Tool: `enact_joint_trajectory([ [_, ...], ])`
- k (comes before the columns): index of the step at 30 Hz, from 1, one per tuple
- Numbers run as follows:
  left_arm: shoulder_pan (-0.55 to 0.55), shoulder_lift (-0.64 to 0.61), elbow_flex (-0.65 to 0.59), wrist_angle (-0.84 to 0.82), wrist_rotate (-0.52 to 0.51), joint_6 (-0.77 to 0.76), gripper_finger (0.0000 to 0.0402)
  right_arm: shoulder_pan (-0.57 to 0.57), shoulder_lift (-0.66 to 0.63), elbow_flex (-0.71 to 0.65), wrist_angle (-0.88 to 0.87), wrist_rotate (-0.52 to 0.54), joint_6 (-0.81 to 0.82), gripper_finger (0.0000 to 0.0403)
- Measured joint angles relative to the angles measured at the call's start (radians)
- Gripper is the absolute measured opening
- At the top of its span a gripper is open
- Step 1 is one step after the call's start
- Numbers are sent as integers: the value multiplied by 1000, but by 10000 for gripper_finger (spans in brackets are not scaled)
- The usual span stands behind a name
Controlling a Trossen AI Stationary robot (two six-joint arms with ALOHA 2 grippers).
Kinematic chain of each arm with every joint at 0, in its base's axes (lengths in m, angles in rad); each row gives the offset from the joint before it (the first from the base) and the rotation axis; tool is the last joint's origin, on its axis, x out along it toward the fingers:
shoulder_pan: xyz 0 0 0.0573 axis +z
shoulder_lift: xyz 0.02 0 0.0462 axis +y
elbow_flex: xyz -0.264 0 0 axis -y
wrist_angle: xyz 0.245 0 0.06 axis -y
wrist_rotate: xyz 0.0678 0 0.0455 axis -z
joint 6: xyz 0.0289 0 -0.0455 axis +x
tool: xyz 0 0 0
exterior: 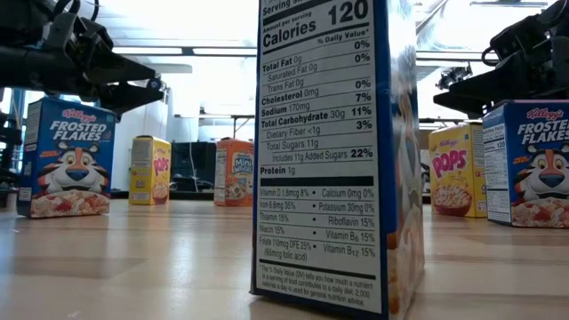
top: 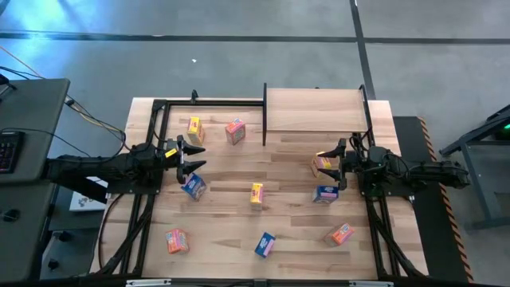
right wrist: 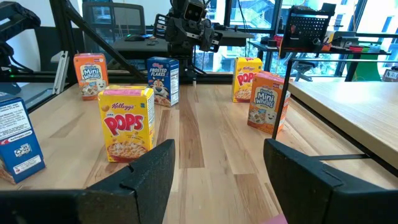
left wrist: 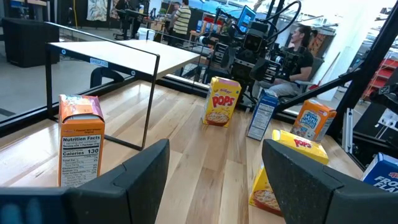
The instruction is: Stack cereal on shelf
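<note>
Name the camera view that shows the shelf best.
The high view: the whole shelf shows from above, empty. The left wrist view shows its board and posts at an angle, the right wrist view only part of the board and a post, the low view nothing identifiable.

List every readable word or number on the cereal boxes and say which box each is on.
"Calories 120", "Total Fat 0g", "Sodium 170mg": side panel of the nearest blue box.
"Kellogg's FROSTED FLAKES": left blue box.
"Kellogg's POPS": yellow box.
"Mini Wheats": orange box.
"Nutrition Facts", "Calories 130": orange box's side.
Smaller print: partly readable.
</note>
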Motion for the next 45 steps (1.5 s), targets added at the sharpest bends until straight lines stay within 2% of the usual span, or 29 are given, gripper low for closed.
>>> enact_joint_trajectory([
  [33,1,0,0,10,-29,-1,248,0,0,0,0,0,0,239],
  [45,1,0,0,74,-79,-71,248,0,0,0,0,0,0,239],
])
